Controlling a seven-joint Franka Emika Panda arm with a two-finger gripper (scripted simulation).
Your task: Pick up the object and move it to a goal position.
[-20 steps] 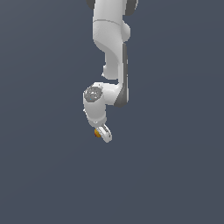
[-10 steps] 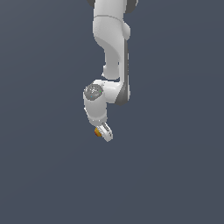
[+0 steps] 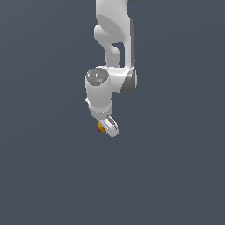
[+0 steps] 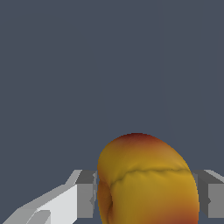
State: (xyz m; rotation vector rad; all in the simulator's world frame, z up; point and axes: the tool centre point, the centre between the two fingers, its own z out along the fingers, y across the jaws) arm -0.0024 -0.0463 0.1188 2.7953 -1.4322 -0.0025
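The object (image 4: 146, 181) is a small round peach-like fruit, orange-yellow with red patches. In the wrist view it fills the space between the two grey finger pads (image 4: 87, 192), which press on its sides. In the exterior view only an orange sliver of the object (image 3: 100, 127) shows at the tip of the white gripper (image 3: 107, 126), which is shut on it. The white arm hangs down from the top of the exterior view, and the gripper sits near the middle of that view.
A plain dark grey-blue surface (image 3: 176, 176) fills the background in both views. Nothing else stands in sight.
The arm's wrist and gripper have risen slightly in the exterior view, carrying the object along. The grip looks unchanged.
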